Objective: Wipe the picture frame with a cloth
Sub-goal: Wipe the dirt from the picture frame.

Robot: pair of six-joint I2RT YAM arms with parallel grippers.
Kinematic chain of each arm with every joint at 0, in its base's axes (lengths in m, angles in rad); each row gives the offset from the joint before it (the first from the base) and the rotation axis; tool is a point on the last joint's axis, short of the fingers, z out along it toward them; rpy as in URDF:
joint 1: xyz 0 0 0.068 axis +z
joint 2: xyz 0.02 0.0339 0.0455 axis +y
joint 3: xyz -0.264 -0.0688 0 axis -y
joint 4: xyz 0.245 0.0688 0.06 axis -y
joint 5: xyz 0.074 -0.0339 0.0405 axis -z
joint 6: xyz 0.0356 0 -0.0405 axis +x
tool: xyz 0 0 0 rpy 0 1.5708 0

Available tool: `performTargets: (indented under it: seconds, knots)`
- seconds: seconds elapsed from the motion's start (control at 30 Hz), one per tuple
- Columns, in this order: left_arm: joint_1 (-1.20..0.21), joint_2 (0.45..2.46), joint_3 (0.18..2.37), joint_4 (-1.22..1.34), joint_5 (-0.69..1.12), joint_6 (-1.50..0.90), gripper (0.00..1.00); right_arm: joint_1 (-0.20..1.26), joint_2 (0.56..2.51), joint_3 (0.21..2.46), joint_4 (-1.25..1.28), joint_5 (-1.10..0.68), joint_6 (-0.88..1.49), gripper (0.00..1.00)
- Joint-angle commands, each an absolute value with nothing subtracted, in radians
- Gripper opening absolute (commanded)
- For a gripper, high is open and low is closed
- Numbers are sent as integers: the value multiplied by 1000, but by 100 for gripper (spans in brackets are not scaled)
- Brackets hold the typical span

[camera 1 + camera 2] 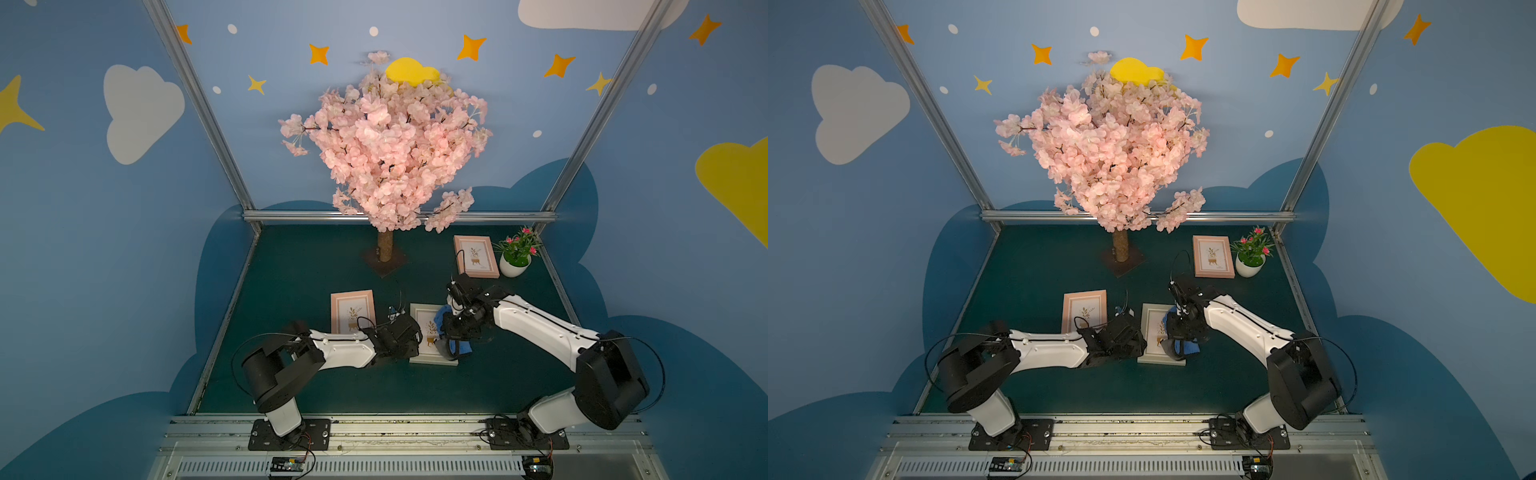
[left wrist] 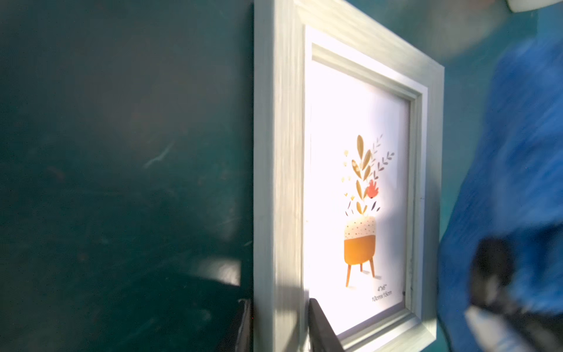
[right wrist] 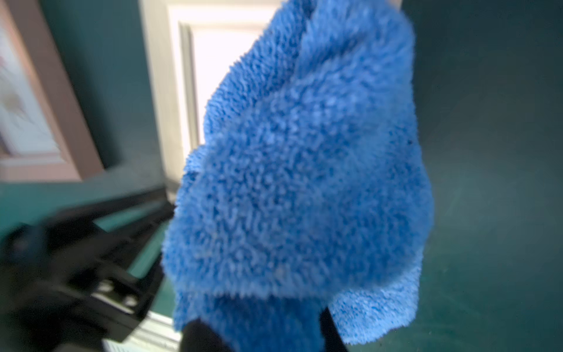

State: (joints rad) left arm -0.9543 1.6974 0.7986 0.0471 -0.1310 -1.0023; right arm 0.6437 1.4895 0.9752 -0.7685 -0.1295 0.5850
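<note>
The room has blue walls [image 1: 104, 257] painted with clouds and stars, and a dark green table top [image 1: 332, 386] lies below. A big pink blossom tree [image 1: 386, 145] stands behind the pale grey-white wooden picture frame [image 1: 426, 318]. The white and black left arm [image 1: 340, 353] reaches to one side of that frame, and the right arm [image 1: 536, 328] comes over its other side. The soft fluffy blue cloth [image 3: 304, 167] hangs over that far side, ready to rub. The left gripper [image 2: 280, 326] has narrow jaws, one finger on each side of the frame's edge. I think it keeps the frame from sliding. The right gripper [image 3: 265, 332] is pinched tight on the cloth.
</note>
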Motion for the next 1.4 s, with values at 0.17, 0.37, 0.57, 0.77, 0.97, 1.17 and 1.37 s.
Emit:
performTargets:
  seconds: [0.17,0.37,0.57,0.77,0.97,1.17,1.37]
  knots:
    - [-942,1634,776,-98,-137,-971,41,673,1471,871,-712,-187,633,0]
    - [-938,1597,755,-82,-139,-965,44,672,1499,887,-751,-88,631,0]
    - [-937,1653,747,-39,-102,-968,42,717,1529,975,-754,-106,628,0]
    - [-936,1677,759,-42,-95,-963,42,748,1629,989,-729,-120,652,0]
    - [-935,1680,744,-58,-107,-978,40,670,1584,956,-793,-46,630,0]
    - [-936,1685,732,-50,-107,-988,39,659,1539,1034,-812,-47,615,0]
    - [-936,1690,736,-57,-106,-985,39,718,1667,1101,-751,-120,629,0]
